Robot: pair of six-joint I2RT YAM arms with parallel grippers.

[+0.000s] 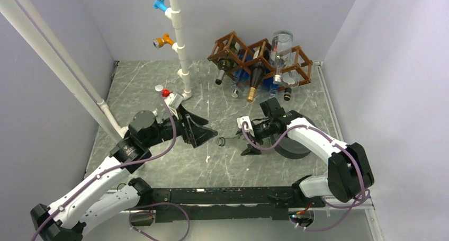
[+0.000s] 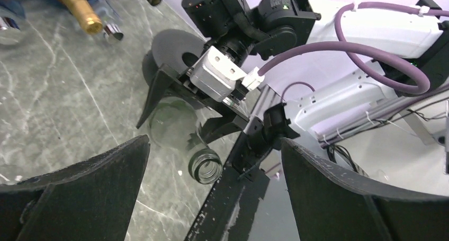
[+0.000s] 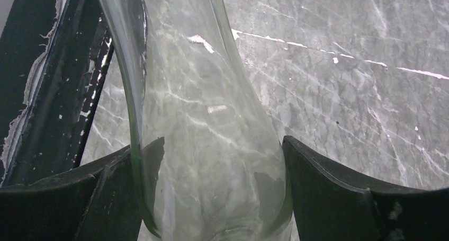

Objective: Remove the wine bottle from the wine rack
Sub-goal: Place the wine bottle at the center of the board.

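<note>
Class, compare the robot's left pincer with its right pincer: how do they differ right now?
The left pincer stands wide open; the right pincer is closed on a clear glass bottle. The left pincer is empty; the right pincer holds the bottle's body, its mouth pointing at the left one. Both are black.

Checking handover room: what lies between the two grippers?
The clear bottle, held in the right gripper, its neck pointing at the open left gripper; left wrist view.

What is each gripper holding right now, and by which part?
The right gripper holds the clear glass bottle by its wide body, just below the shoulder. The left gripper is open, holding nothing.
</note>
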